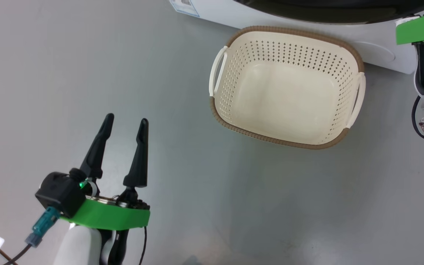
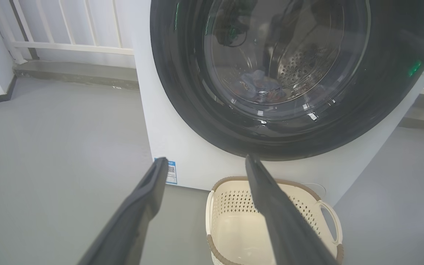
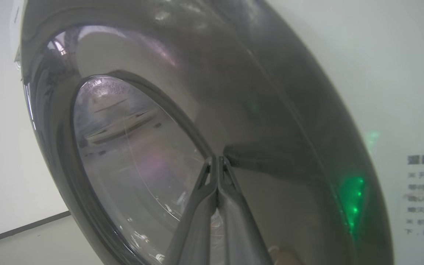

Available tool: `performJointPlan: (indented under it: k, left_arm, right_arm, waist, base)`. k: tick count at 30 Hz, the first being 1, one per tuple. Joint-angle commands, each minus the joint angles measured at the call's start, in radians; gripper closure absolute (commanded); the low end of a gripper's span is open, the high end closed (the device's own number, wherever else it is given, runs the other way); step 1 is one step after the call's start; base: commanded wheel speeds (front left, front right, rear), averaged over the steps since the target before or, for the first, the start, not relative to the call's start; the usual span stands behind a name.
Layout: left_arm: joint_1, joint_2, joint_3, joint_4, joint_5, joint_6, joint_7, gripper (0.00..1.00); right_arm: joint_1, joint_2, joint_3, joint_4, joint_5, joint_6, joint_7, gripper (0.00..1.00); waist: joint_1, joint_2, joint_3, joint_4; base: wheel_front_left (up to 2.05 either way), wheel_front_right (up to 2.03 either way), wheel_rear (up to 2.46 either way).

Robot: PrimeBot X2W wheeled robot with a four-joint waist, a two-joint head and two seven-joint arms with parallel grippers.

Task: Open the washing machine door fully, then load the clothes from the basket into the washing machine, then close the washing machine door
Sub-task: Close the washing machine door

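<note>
Pointing at the washing machine door (image 3: 256,95), right tool (image 3: 217,159) pinched shut.

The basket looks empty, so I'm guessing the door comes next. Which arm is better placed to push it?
Probably the right. The right gripper is shut with its tips at the door, while the left gripper hangs open over the floor, apart from the washing machine.

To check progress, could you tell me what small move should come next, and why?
Probably draw the shut right tool back from the glossy black round door: the cream perforated basket is empty, blue clothes lie inside the drum, and the door looks closed.
</note>
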Motion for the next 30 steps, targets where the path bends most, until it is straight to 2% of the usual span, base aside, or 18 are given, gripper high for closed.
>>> performJointPlan:
  k: [1,16,17,19,20,21,22,24,30]
  left_arm:
    - [-0.006,0.024,0.033,-0.012,0.002,0.001,-0.006,0.0]
    - [0.06,0.07,0.079,0.067,0.012,0.001,-0.006,0.0]
    - [0.066,0.075,0.082,0.071,0.013,0.001,-0.006,0.0]
    - [0.081,0.085,0.087,0.081,0.013,0.001,-0.006,0.0]
    - [0.088,0.091,0.09,0.085,0.013,0.001,-0.006,0.0]
    - [0.095,0.098,0.094,0.089,0.012,0.001,-0.006,0.0]
    - [0.095,0.098,0.094,0.089,0.012,0.001,-0.006,0.0]
    - [0.107,0.113,0.098,0.095,0.009,0.001,-0.006,0.0]
    - [0.127,0.152,0.105,0.103,0.009,0.001,-0.006,0.0]
  right_arm:
    - [0.006,0.013,0.029,-0.024,0.005,-0.008,-0.002,1.0]
    - [0.251,0.039,0.184,-0.058,0.056,-0.008,-0.002,1.0]
    - [0.27,0.041,0.189,-0.064,0.061,-0.008,-0.002,0.93]
    - [0.311,0.041,0.205,-0.073,0.067,-0.008,-0.002,0.65]
    - [0.331,0.042,0.208,-0.078,0.069,-0.008,-0.002,0.58]
    - [0.35,0.043,0.214,-0.083,0.071,-0.008,-0.002,0.36]
    - [0.35,0.043,0.214,-0.083,0.071,-0.008,-0.002,0.36]
    - [0.384,0.047,0.218,-0.094,0.072,-0.008,-0.002,0.01]
    - [0.465,0.05,0.224,-0.118,0.079,-0.008,-0.002,0.0]
  waist:
    - [-0.0001,0.0,-0.019,-0.011]
    - [-0.0001,0.0,-0.199,-0.092]
    - [-0.0001,0.0,-0.213,-0.099]
    - [-0.0001,0.0,-0.243,-0.113]
    - [-0.0001,0.0,-0.258,-0.122]
    - [-0.0001,0.0,-0.271,-0.131]
    - [-0.0001,0.0,-0.271,-0.131]
    - [-0.0001,0.0,-0.296,-0.152]
    - [-0.0001,0.0,-0.356,-0.21]
  base:
    - [0.0,0.0,0.0]
    - [0.0,0.0,0.0]
    - [0.0,0.0,0.0]
    - [0.0,0.0,0.0]
    - [0.0,0.0,0.0]
    - [0.0,0.0,0.0]
    - [0.0,0.0,0.0]
    - [0.0,0.0,0.0]
    - [0.0,0.0,0.0]
